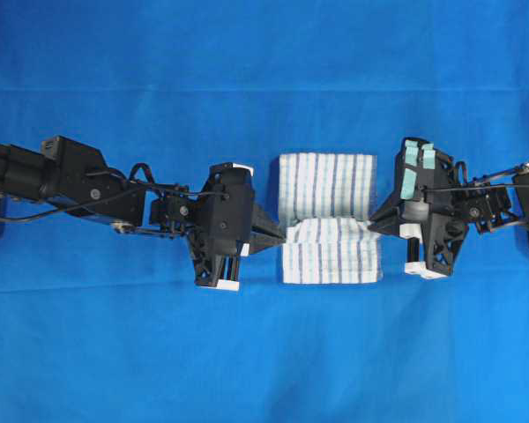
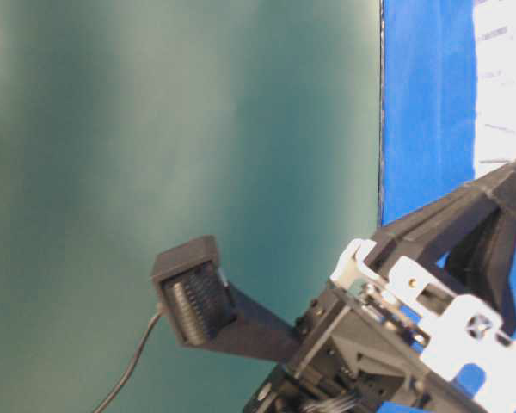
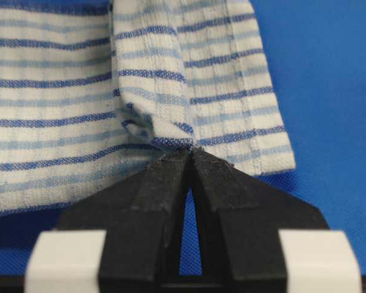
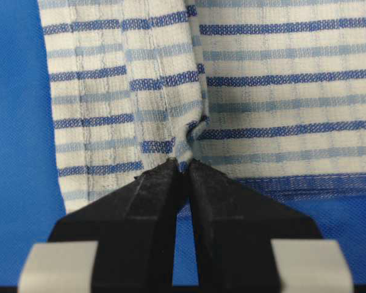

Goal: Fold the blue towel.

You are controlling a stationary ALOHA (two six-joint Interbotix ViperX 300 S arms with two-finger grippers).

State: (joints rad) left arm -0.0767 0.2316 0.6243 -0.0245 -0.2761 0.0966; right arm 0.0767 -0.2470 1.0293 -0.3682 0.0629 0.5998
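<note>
The blue towel (image 1: 328,189), white with thin light and dark blue stripes, lies in the middle of the blue table cover (image 1: 264,352). Its mid line is bunched up into a ridge between the two arms. My left gripper (image 1: 280,236) pinches the towel's left edge at that ridge. In the left wrist view the left gripper (image 3: 190,150) is shut on a gathered fold of the towel (image 3: 55,91). My right gripper (image 1: 375,225) holds the right edge. The right wrist view shows the right gripper (image 4: 184,163) shut on a pleat of the towel (image 4: 280,79).
The plain blue cover spreads on all sides of the towel. In the table-level view a black arm (image 2: 396,335) fills the lower right, with a strip of the towel (image 2: 503,86) above it and a green wall (image 2: 155,129) on the left.
</note>
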